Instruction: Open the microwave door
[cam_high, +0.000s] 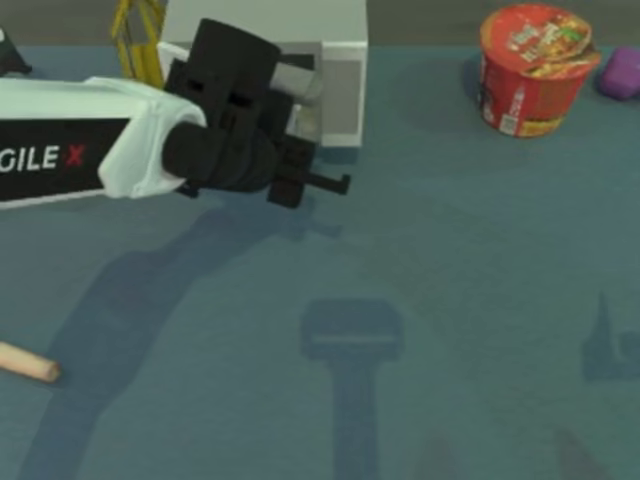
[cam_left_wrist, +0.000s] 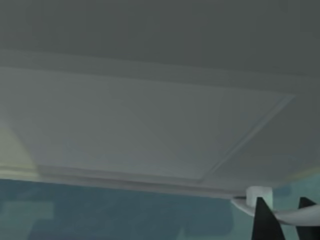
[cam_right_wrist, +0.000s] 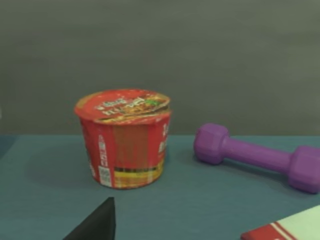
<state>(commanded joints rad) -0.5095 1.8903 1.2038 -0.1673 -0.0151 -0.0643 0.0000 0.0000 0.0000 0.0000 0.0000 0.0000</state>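
Left end effector (cam_high: 335, 183) at microwave door (cam_left_wrist: 150, 125), purple dumbbell (cam_right_wrist: 260, 156) in right wrist and top views

white letters "gile x", the x in red, stand on the left arm (cam_high: 70, 150). print on the red noodle cup (cam_high: 535, 68) cannot be read.

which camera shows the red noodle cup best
The right wrist view: the red noodle cup stands whole and upright there, side and lid visible, beside a purple dumbbell. The top view shows it from above at the table's far right. The left wrist view shows none of it, only the microwave door.
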